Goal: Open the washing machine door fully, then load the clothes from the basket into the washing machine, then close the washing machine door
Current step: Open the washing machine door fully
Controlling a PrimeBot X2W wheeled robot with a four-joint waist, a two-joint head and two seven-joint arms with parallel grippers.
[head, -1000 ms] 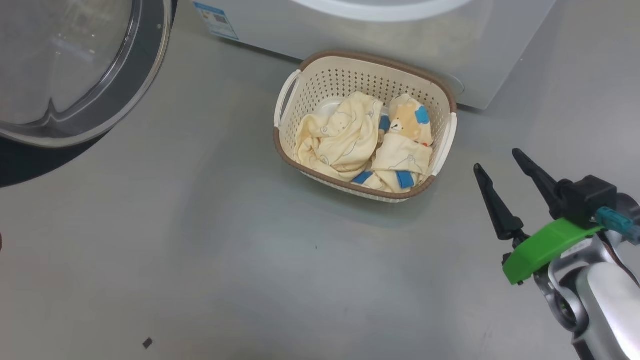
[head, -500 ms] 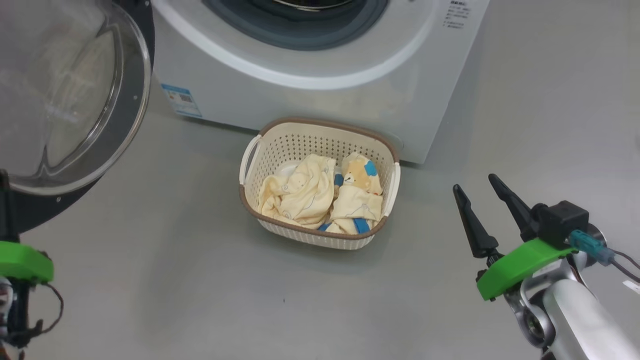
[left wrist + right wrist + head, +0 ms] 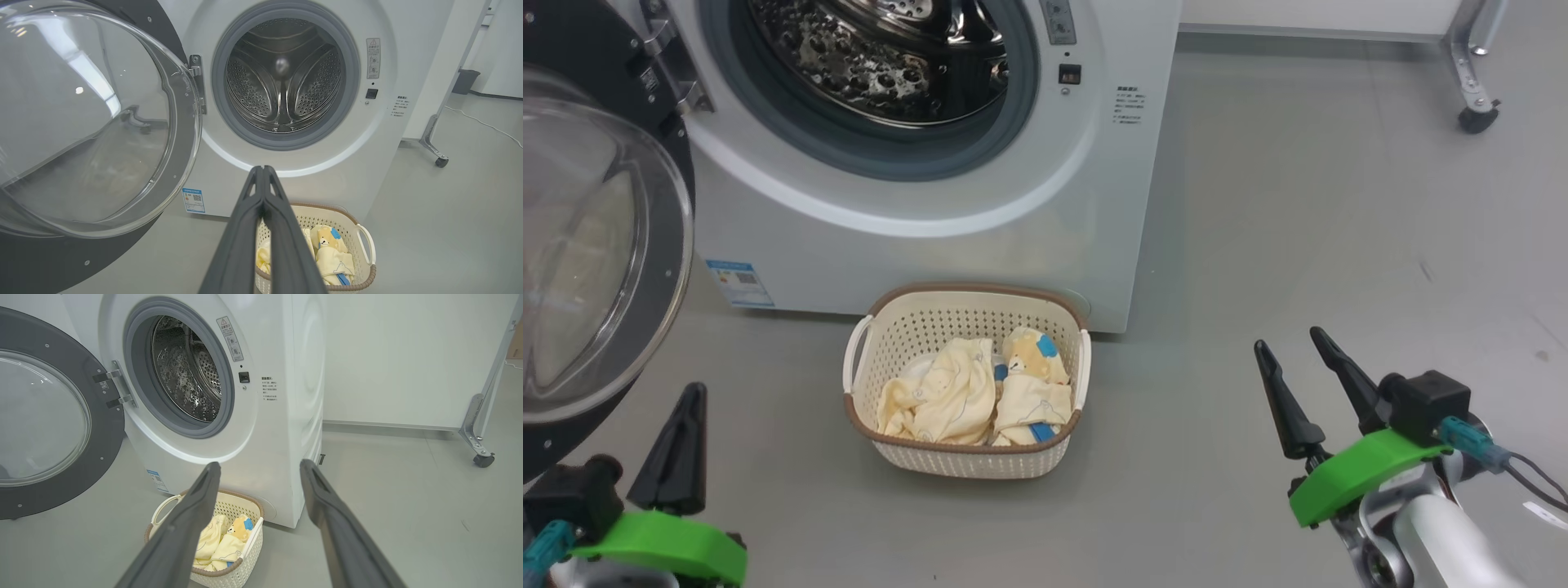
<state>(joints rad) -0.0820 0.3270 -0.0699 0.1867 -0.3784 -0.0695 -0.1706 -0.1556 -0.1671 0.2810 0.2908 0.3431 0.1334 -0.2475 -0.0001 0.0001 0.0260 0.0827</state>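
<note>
In the head view the big white front-loading washing machine point(image 3: 915, 204) takes up the 11-to-12 o'clock area. Its steel perforated drum point(image 3: 882, 57) is exposed inside a grey seal. The large round washing machine door point(image 3: 596, 245), with a glossy black rim and a bulging clear glass bowl, hangs wide open at 9 o'clock, swung out on its hinge at the left of the opening.

Just below centre, towards 6 o'clock, the small cream perforated plastic basket point(image 3: 972, 464) with a brown woven-look rim and white side handles sits on the grey floor, just beside the machine's front.

The left gripper point(image 3: 693, 392) is at 7 o'clock, its two dark fingers pressed together with nothing between them. The right gripper point(image 3: 1289, 340) is at 4 o'clock, its fingers spread wide and empty, well apart from the basket.

The pale yellow clothes point(image 3: 956, 396) with a cartoon bear print and blue trim lie bunched inside the basket. A small blue label sticker point(image 3: 739, 283) is low on the machine's front, at 10 o'clock from the basket.
</note>
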